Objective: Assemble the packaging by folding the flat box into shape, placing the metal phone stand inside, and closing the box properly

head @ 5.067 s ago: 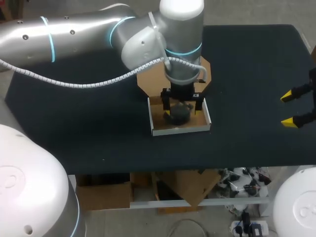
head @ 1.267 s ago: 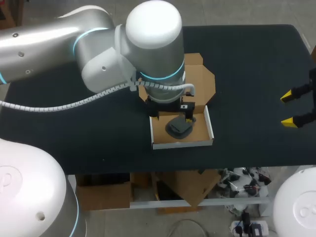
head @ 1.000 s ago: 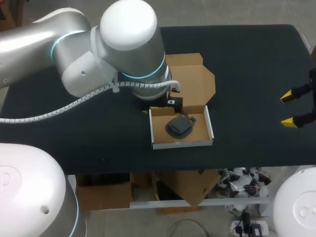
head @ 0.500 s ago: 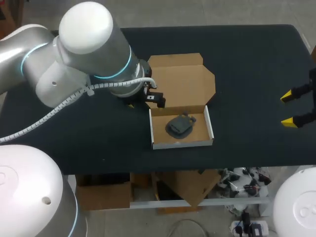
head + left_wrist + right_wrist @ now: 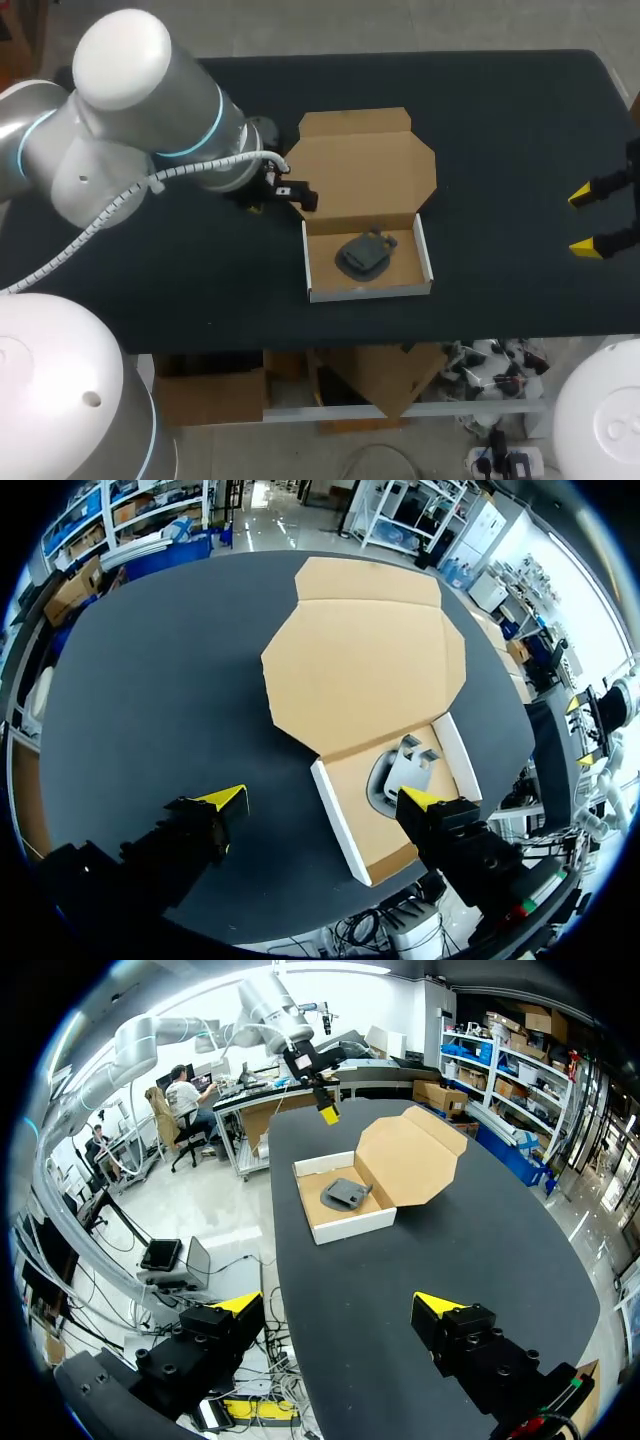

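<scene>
Dark grey metal phone stand [image 5: 362,256] apparently seated in white-walled brown cardboard box [image 5: 368,292]; lid [image 5: 365,170] lies open. Left gripper [image 5: 325,799], right gripper [image 5: 585,221]: wide apart, empty. Lift lid's far edge, fold squarely.

Phone stand [image 5: 363,255] in box [image 5: 367,285] (lid [image 5: 365,165] behind).

In the left wrist view one fingertip [image 5: 422,800] of the left gripper [image 5: 325,800] hides part of the phone stand [image 5: 400,768]. In the head view the edge cuts off the right gripper [image 5: 582,221] behind its fingers.
</scene>
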You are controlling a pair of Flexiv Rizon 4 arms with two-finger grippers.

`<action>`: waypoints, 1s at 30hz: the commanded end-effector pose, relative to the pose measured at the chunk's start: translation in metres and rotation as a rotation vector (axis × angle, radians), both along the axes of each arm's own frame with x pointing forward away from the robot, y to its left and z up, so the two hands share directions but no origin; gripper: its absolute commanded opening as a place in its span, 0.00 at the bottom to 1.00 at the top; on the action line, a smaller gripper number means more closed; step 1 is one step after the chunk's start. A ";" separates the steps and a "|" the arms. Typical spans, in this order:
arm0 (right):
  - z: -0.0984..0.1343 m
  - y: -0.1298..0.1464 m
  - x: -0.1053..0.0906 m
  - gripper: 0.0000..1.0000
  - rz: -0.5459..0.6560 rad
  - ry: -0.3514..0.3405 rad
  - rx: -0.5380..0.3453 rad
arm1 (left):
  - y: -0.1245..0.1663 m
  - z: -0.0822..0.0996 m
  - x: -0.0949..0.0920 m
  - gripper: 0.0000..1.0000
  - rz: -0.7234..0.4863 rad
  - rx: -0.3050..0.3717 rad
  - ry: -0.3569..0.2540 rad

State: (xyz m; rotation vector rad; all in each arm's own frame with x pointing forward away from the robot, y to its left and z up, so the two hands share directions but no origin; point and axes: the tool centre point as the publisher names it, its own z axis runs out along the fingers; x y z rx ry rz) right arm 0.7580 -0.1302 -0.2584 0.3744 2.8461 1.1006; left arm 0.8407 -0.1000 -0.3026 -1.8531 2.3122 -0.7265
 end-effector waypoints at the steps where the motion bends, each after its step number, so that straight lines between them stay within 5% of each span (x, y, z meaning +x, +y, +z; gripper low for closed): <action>1: 0.000 0.000 -0.001 1.00 -0.001 -0.002 0.000 | 0.013 -0.002 -0.003 1.00 -0.025 -0.049 -0.024; 14: 0.000 0.000 -0.001 1.00 -0.001 -0.002 0.000 | 0.042 -0.009 0.013 1.00 -0.124 -0.107 -0.102; 20: 0.000 0.000 -0.001 1.00 -0.001 -0.002 0.000 | 0.043 -0.003 0.022 1.00 -0.242 -0.187 -0.139; 30: 0.000 0.000 -0.001 1.00 -0.001 -0.002 0.000 | 0.043 -0.003 0.022 1.00 -0.242 -0.187 -0.139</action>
